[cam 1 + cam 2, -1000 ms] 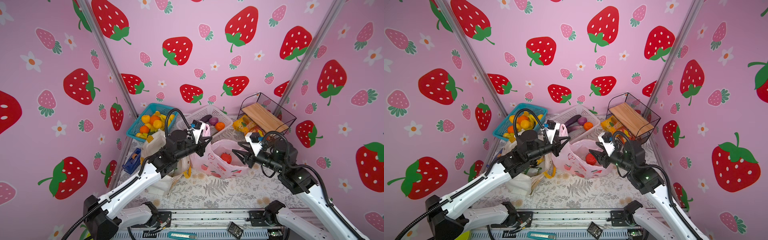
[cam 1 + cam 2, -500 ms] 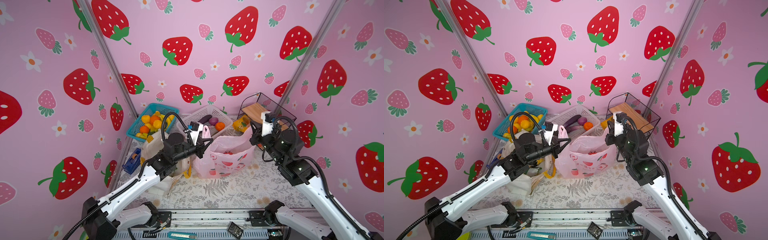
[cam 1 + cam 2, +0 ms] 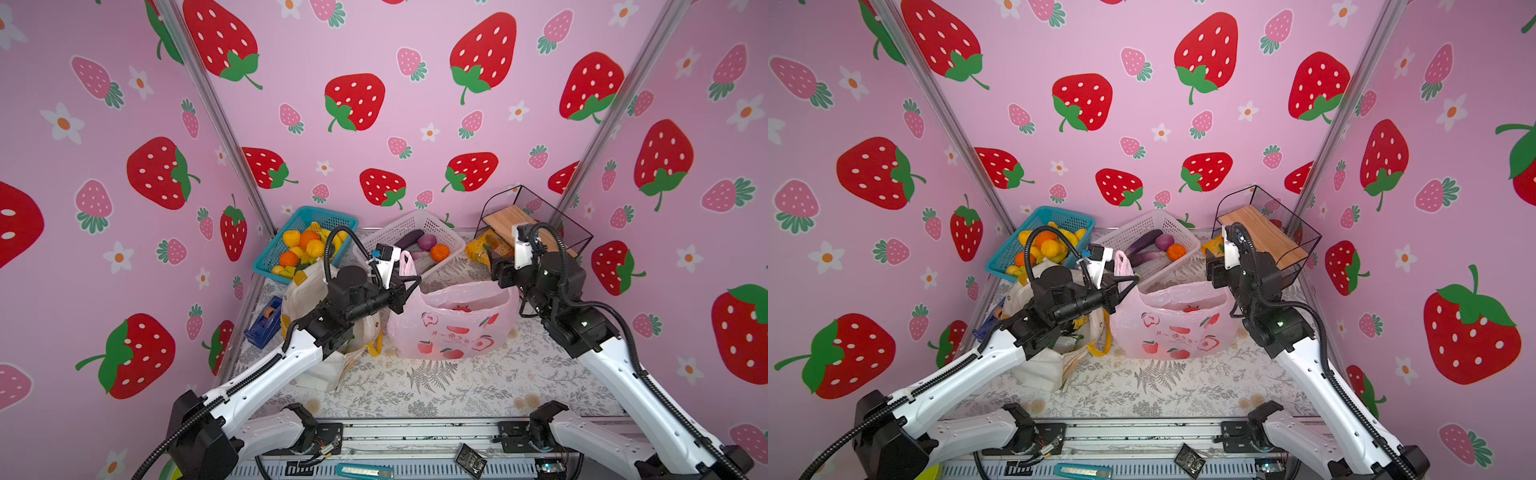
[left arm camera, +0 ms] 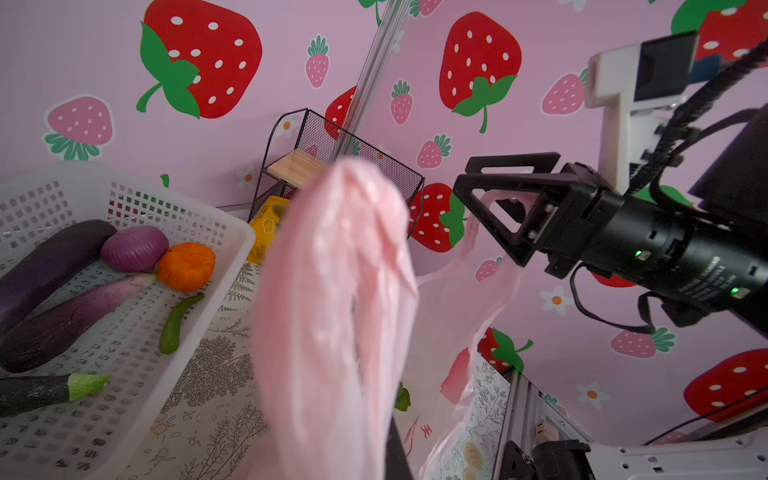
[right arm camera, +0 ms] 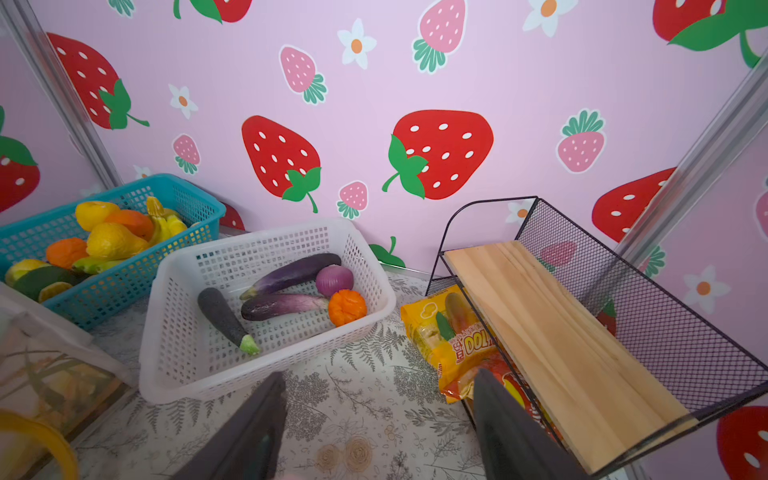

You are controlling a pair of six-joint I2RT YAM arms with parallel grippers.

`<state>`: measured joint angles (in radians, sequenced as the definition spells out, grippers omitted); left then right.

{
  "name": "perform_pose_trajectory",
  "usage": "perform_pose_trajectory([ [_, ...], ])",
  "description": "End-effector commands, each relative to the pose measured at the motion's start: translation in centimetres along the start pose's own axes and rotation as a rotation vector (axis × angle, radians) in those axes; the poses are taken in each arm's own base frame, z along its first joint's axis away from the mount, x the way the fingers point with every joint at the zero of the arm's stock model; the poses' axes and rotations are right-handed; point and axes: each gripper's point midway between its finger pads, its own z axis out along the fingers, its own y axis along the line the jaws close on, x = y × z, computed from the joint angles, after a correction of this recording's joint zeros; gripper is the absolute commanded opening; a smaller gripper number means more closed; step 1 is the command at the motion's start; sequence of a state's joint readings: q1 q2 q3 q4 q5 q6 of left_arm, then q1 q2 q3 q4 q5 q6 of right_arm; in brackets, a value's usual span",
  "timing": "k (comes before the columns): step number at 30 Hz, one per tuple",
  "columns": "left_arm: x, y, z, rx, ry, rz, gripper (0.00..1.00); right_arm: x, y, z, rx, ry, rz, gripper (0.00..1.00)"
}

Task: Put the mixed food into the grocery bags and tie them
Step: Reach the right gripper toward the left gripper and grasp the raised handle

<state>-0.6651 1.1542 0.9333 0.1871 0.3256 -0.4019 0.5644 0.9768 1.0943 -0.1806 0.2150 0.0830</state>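
1. Right now we are pinching one handle (image 3: 406,262) of the pink bag (image 3: 453,332) in our left end effector (image 3: 409,286). It is clenched on the plastic and lifting that side, so the mouth is gaping between our two arms. A red tomato (image 3: 461,308) is sitting inside.
2. Our right end effector (image 5: 378,376) is hanging released, jaws wide and empty, near the bag's rear corner on our right and facing the back wall.
3. We are judging the pink bag's free handle on our right to be the likely next pick. The yellow snack packet is lying on the table (image 3: 436,386) just ahead of the open jaws, toward the wire shelf (image 5: 623,324) and partly tucked under it. Its long axis is running alongside the shelf's edge, roughly in line with our reach.
4. The right arm is by far the nearer, and the left is busy with the handle. The white basket (image 5: 257,241) holding the purple onion (image 5: 334,280) is lying ahead too, on the other side of the jaws.
5. The right wrist view is showing the parted fingers and the packet plainly, while in both top views the end effector's own body is hiding those fingers.
6. The left wrist view is showing pink plastic behind the right jaws, and we cannot tell whether it is touching them.
7. Only the top views are showing the tomato, while the right wrist view is also showing the white tote (image 3: 303,291) under our left arm.
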Motion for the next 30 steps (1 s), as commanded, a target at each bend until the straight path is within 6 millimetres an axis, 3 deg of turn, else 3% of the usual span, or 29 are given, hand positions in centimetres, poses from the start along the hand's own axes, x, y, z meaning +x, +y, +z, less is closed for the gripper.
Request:
perform_pose_trajectory([
  [1,-1.1,-0.5,-0.2,0.02,-0.035,-0.001,0.0,-6.7,1.5,-2.6,-0.129,-0.177,0.024,0.83],
  [6,-1.0,-0.5,-0.2,0.021,-0.034,-0.005,0.0,-9.6,5.6,-2.7,-0.319,-0.201,-0.021,0.93],
  [10,-1.1,-0.5,-0.4,0.018,-0.038,-0.004,0.0,-9.3,10.3,-3.6,-0.481,-0.219,-0.116,0.97],
  [14,-1.2,-0.4,-0.3,0.01,-0.04,-0.006,0.0,-6.4,14.8,-5.5,-0.663,-0.225,-0.177,0.97],
  [19,-1.4,-0.5,-0.2,0.015,-0.042,-0.008,0.0,0.2,19.1,-7.4,-0.838,-0.186,-0.231,0.96],
  [22,-1.5,-0.7,-0.3,0.021,-0.044,-0.009,0.0,4.1,19.9,-6.4,-0.85,-0.131,-0.241,0.96],
  [24,-1.6,-0.9,-0.2,0.033,-0.041,-0.008,0.0,5.6,19.8,-5.5,-0.824,-0.129,-0.239,0.97],
  [30,-1.5,-1.2,-0.3,0.046,-0.033,-0.003,0.0,6.5,19.9,-3.3,-0.84,-0.154,-0.271,1.0],
])
